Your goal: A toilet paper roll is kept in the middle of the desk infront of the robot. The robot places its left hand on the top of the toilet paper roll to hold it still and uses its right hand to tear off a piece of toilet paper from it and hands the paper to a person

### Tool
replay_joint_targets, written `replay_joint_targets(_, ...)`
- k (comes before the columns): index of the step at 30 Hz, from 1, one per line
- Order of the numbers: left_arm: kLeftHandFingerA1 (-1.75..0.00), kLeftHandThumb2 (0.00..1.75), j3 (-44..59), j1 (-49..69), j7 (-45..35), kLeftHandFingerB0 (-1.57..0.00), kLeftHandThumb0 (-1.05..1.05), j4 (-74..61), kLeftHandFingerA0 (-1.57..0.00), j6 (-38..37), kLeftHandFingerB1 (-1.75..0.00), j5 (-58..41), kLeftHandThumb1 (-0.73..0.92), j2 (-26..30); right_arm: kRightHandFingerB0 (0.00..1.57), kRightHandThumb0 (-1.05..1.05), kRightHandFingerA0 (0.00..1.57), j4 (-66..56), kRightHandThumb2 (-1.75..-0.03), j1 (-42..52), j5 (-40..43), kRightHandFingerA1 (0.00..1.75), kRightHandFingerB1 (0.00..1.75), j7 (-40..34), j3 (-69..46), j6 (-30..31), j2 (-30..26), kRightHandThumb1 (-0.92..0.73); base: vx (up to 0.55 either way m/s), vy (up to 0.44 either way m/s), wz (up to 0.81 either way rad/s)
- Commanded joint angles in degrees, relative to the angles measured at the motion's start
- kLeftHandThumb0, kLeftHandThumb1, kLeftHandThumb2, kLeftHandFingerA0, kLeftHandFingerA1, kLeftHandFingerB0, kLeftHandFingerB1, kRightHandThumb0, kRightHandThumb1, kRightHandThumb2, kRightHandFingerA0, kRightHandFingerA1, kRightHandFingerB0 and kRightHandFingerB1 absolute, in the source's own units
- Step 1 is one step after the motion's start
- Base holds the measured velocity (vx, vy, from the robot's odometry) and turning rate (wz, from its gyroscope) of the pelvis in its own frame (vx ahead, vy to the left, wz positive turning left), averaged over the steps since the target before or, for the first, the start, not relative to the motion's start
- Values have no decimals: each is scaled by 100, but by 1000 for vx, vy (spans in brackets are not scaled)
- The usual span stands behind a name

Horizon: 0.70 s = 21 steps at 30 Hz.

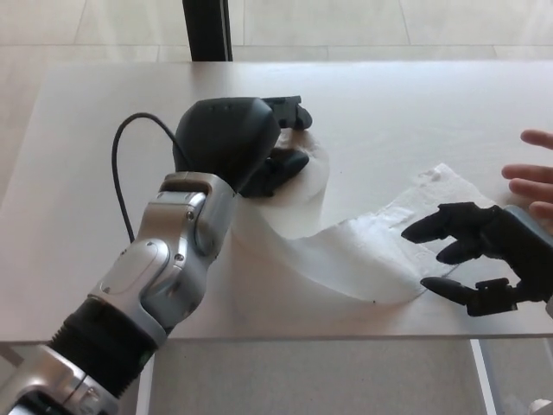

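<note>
My left hand (238, 147) rests flat on the roll (304, 186) at desk (69, 173) centre, fingers draped over its top, gripping nothing. The sheet (363, 251) trails toward four o'clock, where my right hand (471, 255) hovers at its end, fingers spread, nothing pinched. I worry a weak pinch slips, or a light press lets the roll drag. A person's hand (531, 177) waits at three o'clock.

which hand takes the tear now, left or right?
Right. The right hand is open at the free end of the paper tail, while the left hand is busy, resting on top of the toilet paper roll.
</note>
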Motion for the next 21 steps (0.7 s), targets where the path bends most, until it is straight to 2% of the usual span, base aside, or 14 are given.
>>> replay_joint_targets(1,-58,62,150,390,583,-65,-44,287,-73,-178,-47,87,71,-18,30,-67,2,-222,-83,-120,-1098,45,49,-448,255,915,117,-47,0,0,0)
replay_joint_targets(4,-61,61,156,321,664,-68,-45,331,-75,-268,-48,113,70,-31,22,-84,0,-242,-79,-211,-1638,8,43,-508,538,981,24,-50,0,0,0)
replay_joint_targets(5,-61,61,162,273,743,-68,-45,385,-75,-326,-48,118,70,-48,22,-84,0,-223,-79,-249,-1695,8,43,-518,571,945,5,-50,0,0,0)
replay_joint_targets(8,-60,61,180,239,813,-68,-44,393,-75,-400,-49,101,69,-102,21,-73,0,-181,-81,-302,-2114,16,44,-658,861,789,-51,-46,0,0,0)
replay_joint_targets(10,-59,61,162,184,811,-69,-46,412,-73,-420,-49,111,71,-127,29,-69,2,-126,-83,-284,-2407,44,47,-1061,989,525,-37,-45,0,0,0)
replay_joint_targets(11,-59,61,149,163,828,-69,-47,417,-73,-432,-49,127,71,-130,41,-65,6,-75,-58,-284,-2574,53,36,-1319,1056,428,-7,-58,0,0,0)
replay_joint_targets(14,-58,61,140,69,719,-68,-46,449,-74,-403,-49,100,70,-155,37,-68,5,26,-59,-338,-3076,62,37,-1817,1279,454,68,-60,0,0,0)
replay_joint_targets(15,-60,61,138,50,740,-68,-46,485,-75,-414,-49,101,69,-170,28,-80,5,68,-83,-357,-3155,54,44,-1817,1343,469,44,-50,0,0,0)
replay_joint_targets(16,-60,61,147,39,756,-69,-46,512,-76,-437,-50,85,69,-175,27,-75,0,77,-58,-393,-3191,40,32,-1655,1409,576,45,-58,0,0,0)
replay_joint_targets(17,-61,61,157,24,781,-70,-46,543,-77,-463,-50,63,68,-193,16,-77,0,118,-86,-451,-3328,26,44,-1522,1516,700,16,-44,0,0,0)
replay_joint_targets(18,-63,61,141,1,790,-71,-47,580,-77,-470,-51,72,68,-200,22,-77,0,163,-59,-500,-3377,19,32,-1404,1587,748,-4,-56,0,0,0)
replay_joint_targets(19,-63,61,137,6,794,-71,-47,582,-77,-473,-51,70,68,-204,22,-77,0,156,-59,-492,-3386,19,32,-1408,1596,762,-7,-56,0,0,0)
replay_joint_targets(20,-62,61,112,5,784,-71,-47,594,-77,-473,-51,81,68,-214,16,-90,0,198,-86,-511,-3380,8,39,-1307,1648,805,5,-51,0,0,0)
replay_joint_targets(21,-62,61,101,6,785,-71,-47,602,-77,-474,-51,84,68,-218,16,-90,0,217,-86,-522,-3388,8,39,-1266,1680,833,12,-51,0,0,0)
